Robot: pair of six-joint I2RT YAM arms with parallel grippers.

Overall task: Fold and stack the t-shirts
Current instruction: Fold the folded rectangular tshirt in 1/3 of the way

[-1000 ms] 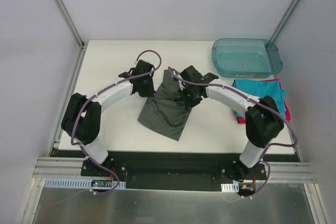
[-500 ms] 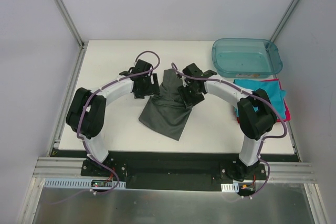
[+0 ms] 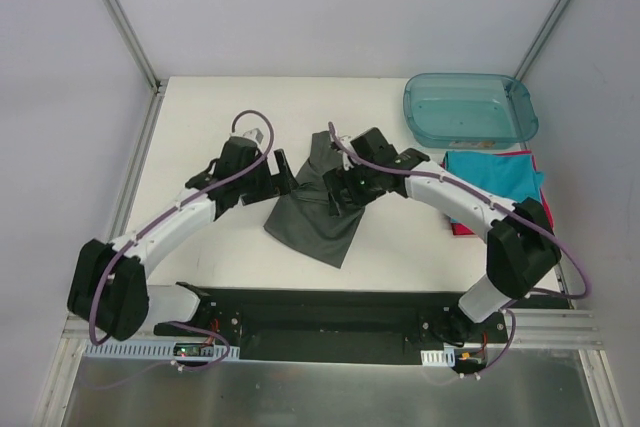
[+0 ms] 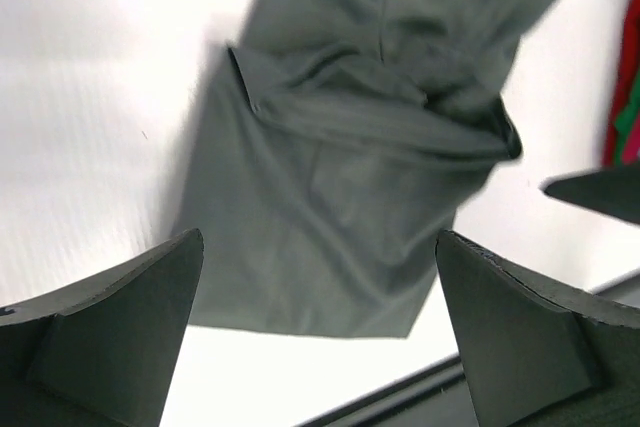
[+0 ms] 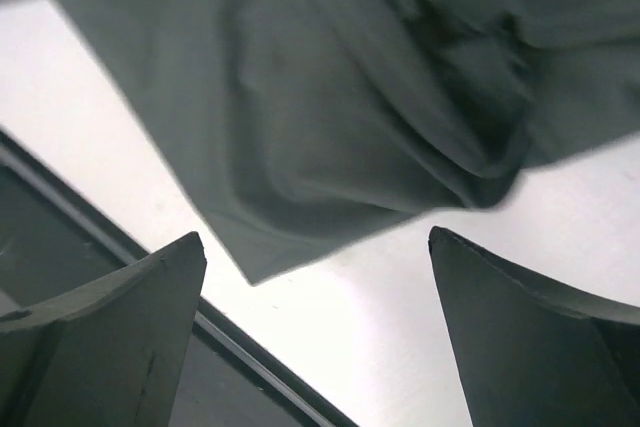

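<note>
Top view is bright, even, diffuse light, with the white table (image 3: 200, 127) nearly blown out and only faint shadows. Both wrist views are soft and smeared. The near fingers (image 4: 110, 337) are dark and defocused, while the charcoal tee (image 4: 330, 207) folds stay readable.

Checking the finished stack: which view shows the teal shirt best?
Top external: the teal shirt lies mostly uncovered beside the tub. Left wrist catches only a sliver at its right edge; right wrist shows none of it.
</note>
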